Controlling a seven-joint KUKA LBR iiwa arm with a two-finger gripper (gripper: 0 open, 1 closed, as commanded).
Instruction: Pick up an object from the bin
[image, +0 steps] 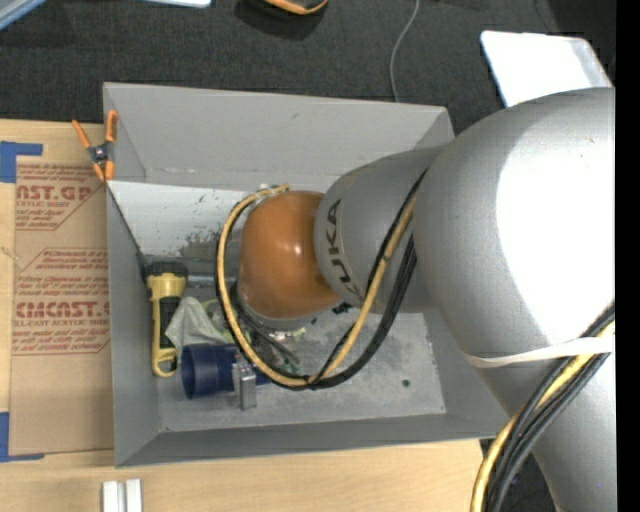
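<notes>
— How is the light where you work?
— Fairly bright and even, falling from above. My arm (520, 230) catches most of it: the pale shell shines, and the orange cover (285, 250) at my wrist has a soft sheen.
— Any shadows?
— Yes. The bin (280, 130) has a well-lit back wall, but its floor darkens under my wrist, and the small things (200, 330) there sit in shade.
</notes>
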